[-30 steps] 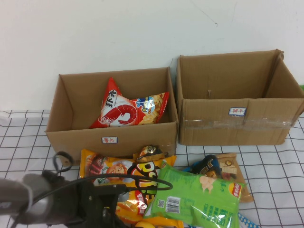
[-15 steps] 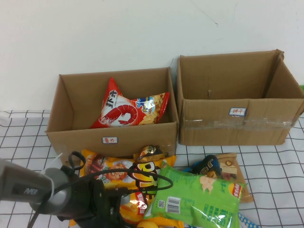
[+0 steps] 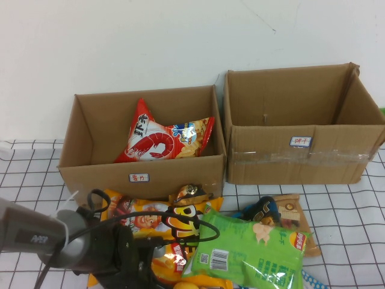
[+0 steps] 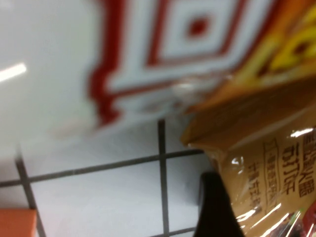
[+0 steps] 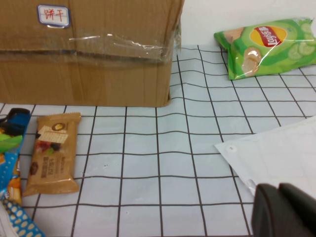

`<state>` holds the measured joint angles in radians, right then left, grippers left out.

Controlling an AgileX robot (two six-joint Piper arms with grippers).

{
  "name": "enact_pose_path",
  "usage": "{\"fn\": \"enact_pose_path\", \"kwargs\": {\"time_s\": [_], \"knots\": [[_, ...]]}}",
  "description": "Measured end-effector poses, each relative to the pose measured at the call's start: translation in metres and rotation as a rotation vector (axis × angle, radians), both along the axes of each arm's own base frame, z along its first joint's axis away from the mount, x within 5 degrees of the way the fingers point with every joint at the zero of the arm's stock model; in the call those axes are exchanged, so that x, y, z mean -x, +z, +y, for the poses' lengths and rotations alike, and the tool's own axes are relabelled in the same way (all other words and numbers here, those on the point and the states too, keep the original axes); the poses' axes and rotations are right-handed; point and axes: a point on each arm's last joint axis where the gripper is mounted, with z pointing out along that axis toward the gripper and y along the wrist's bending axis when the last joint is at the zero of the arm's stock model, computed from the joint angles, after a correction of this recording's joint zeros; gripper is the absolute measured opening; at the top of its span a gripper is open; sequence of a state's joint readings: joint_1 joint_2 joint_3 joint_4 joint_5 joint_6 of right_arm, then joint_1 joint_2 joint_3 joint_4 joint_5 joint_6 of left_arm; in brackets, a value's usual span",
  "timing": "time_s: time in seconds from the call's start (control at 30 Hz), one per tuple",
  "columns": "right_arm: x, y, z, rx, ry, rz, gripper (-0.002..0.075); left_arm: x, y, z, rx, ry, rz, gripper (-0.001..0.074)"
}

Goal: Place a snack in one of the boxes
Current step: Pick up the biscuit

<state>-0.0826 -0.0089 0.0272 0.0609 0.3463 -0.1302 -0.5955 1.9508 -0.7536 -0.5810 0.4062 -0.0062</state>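
Note:
Snacks lie piled in front of two open cardboard boxes, the left box (image 3: pixel 96 171) and the right box (image 3: pixel 301 158). A red shrimp bag (image 3: pixel 157 141) stands in the left box. My left gripper (image 3: pixel 141 268) is low at the near edge of an orange snack bag (image 3: pixel 135 217). The left wrist view shows one dark finger (image 4: pixel 217 210) beside that bag's (image 4: pixel 269 148) edge, with the jaws open. My right gripper (image 5: pixel 284 212) is shut and empty, high over the checked cloth, right of the right box (image 5: pixel 89 59), and out of the high view.
A green chips bag (image 3: pixel 249 247), a dark blue pack (image 3: pixel 261 209) and a brown bar (image 3: pixel 293 214) lie in the pile. The right wrist view shows the brown bar (image 5: pixel 52 153), another green chips bag (image 5: pixel 269 44) and a white sheet (image 5: pixel 276 153).
My left arm has lowered slightly, bringing its gripper up against the orange bag. The snacks and boxes have not moved.

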Motion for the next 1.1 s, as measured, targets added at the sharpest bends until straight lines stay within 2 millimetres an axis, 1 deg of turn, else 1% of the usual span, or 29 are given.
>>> {"fn": "enact_pose_path", "kwargs": {"time_s": [0.17,0.23,0.27,0.3,0.33,0.4,0.47,0.63,0.73,0.87,1.0,1.1], "knots": [[0.0,0.0,0.0,0.0,0.0,0.0,-0.0001,0.001,0.001,0.0,0.0,-0.043,-0.001,0.0374],[0.0,0.0,0.0,0.0,0.0,0.0,-0.0001,0.002,0.006,0.001,0.0,-0.083,-0.004,0.036],[0.0,0.0,0.0,0.0,0.0,0.0,-0.0001,0.003,0.009,0.001,0.0,-0.097,-0.006,0.0299],[0.0,0.0,0.0,0.0,0.0,0.0,-0.0001,0.004,0.014,0.002,0.004,-0.115,-0.012,0.0202],[0.0,0.0,0.0,0.0,0.0,0.0,-0.0001,0.004,0.02,0.002,0.012,-0.127,-0.025,0.0141],[0.0,0.0,0.0,0.0,0.0,0.0,-0.0001,0.004,0.033,0.002,0.032,-0.148,-0.058,0.0073],[0.0,0.0,0.0,0.0,0.0,0.0,-0.0001,0.004,0.048,0.002,0.054,-0.17,-0.098,0.0036],[0.0,0.0,0.0,0.0,0.0,0.0,-0.0001,0.008,0.083,0.004,0.112,-0.181,-0.204,0.0007],[0.0,0.0,0.0,0.0,0.0,0.0,-0.0001,0.008,0.097,0.005,0.135,-0.179,-0.263,0.0003],[0.0,0.0,0.0,0.0,0.0,0.0,-0.0001,0.009,0.106,0.006,0.147,-0.199,-0.292,0.0],[0.0,0.0,0.0,0.0,0.0,0.0,-0.0001,0.004,0.115,0.001,0.156,-0.231,-0.297,0.0],[0.0,0.0,0.0,0.0,0.0,0.0,-0.0001,0.004,0.117,0.001,0.146,-0.259,-0.293,0.0]]}}
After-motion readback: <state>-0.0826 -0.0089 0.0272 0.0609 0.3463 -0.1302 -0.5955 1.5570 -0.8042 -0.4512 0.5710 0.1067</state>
